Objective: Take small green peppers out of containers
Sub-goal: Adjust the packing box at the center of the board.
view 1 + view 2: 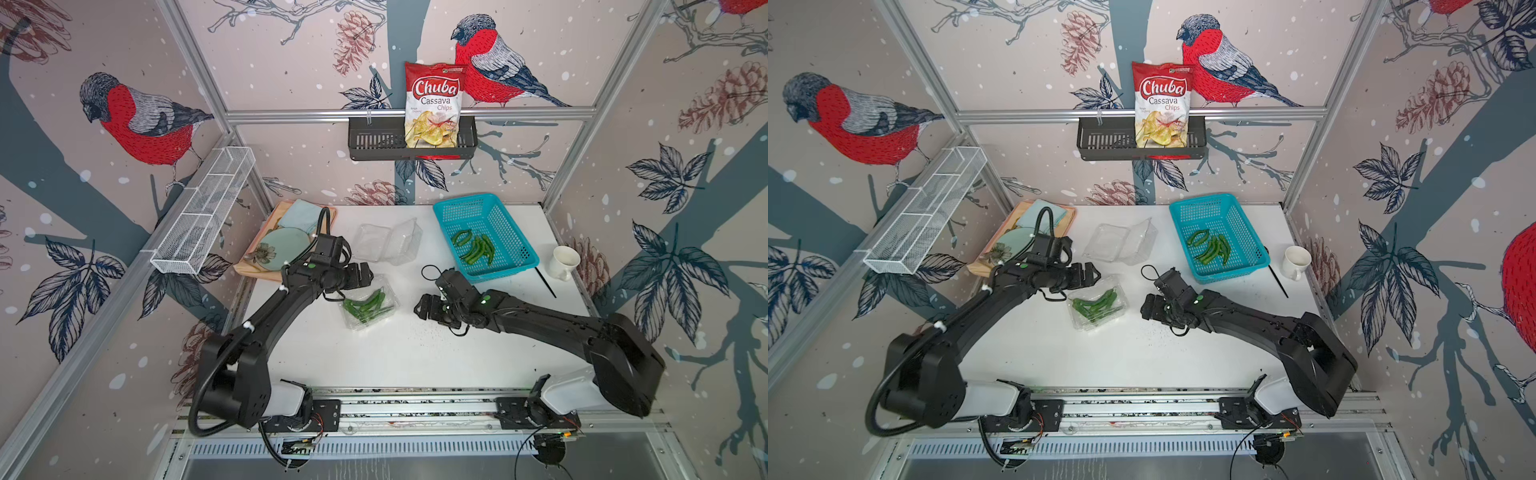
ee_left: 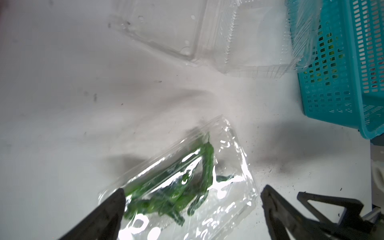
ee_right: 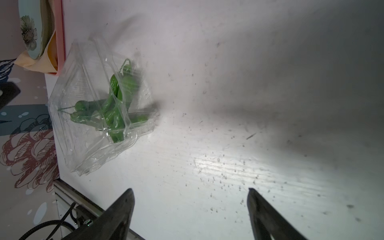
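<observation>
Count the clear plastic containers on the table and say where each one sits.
2. The empty container lies open beside the turquoise basket; the other container holds green peppers nearer the front. None seems hidden.

the white surface is crumb-speckled near the middle – on it sit a clear container, an open clear container behind it, a turquoise basket, a white cup, a black stick, a peach tray.

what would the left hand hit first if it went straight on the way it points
Most likely the closed container of green peppers, lying just ahead of the open left hand; how far is unclear.
</observation>
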